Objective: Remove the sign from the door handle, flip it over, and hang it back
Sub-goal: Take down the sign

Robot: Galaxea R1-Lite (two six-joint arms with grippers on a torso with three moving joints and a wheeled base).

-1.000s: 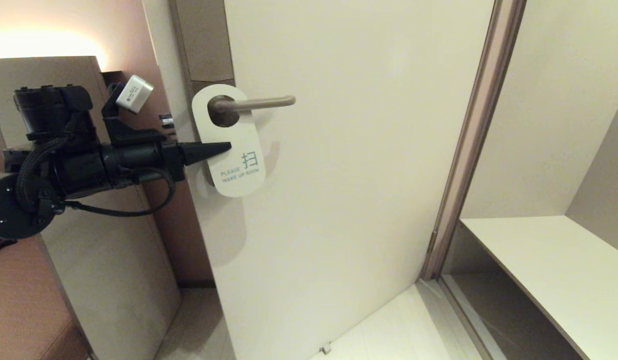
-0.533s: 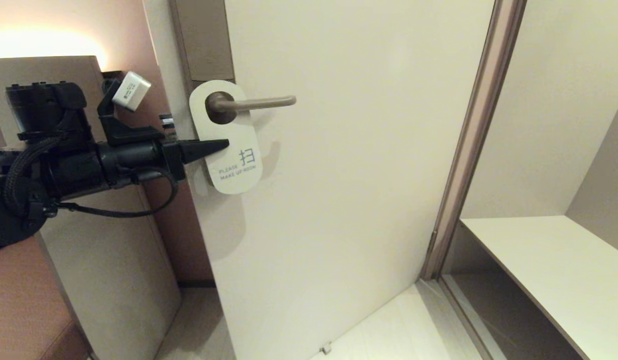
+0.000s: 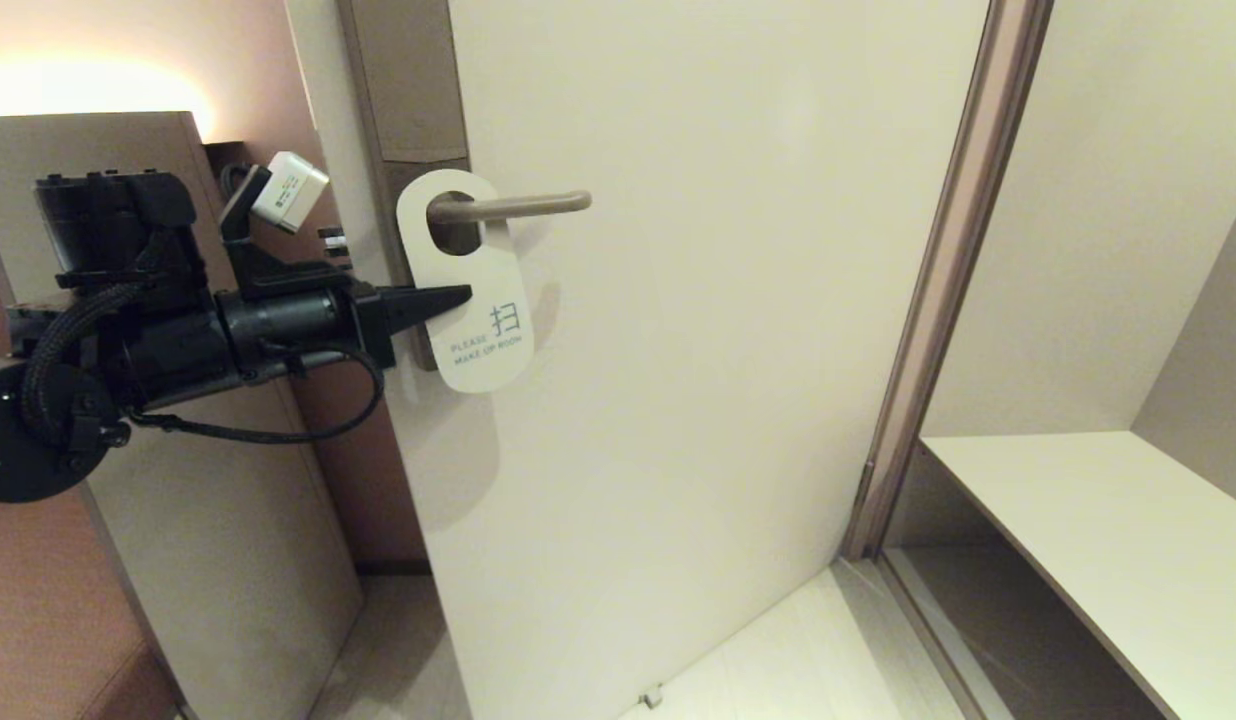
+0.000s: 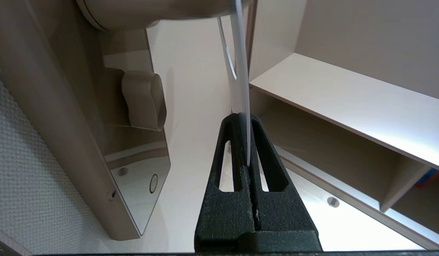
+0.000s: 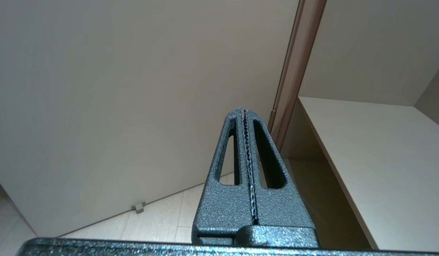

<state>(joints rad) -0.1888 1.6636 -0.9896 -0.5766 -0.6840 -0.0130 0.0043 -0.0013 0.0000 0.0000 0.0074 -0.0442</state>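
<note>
Left gripper [image 3: 458, 297]: pinching the left edge of the sign [image 3: 478, 300], below the handle [image 3: 513, 204]. Sign hanging on the handle, white face outward. Right gripper [image 5: 243, 113]: pressed together, empty, away from the handle.

Cream door [image 3: 738, 300], brown frame [image 3: 938, 300], pale shelf [image 3: 1108, 540] on the right, tiled floor [image 3: 798, 660], warm wall glow [image 3: 88, 85]

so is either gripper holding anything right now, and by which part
The left gripper is shut on the sign, pinching its left edge about midway down, while the sign's hole is round the door handle. The right gripper is shut and holds nothing.
</note>
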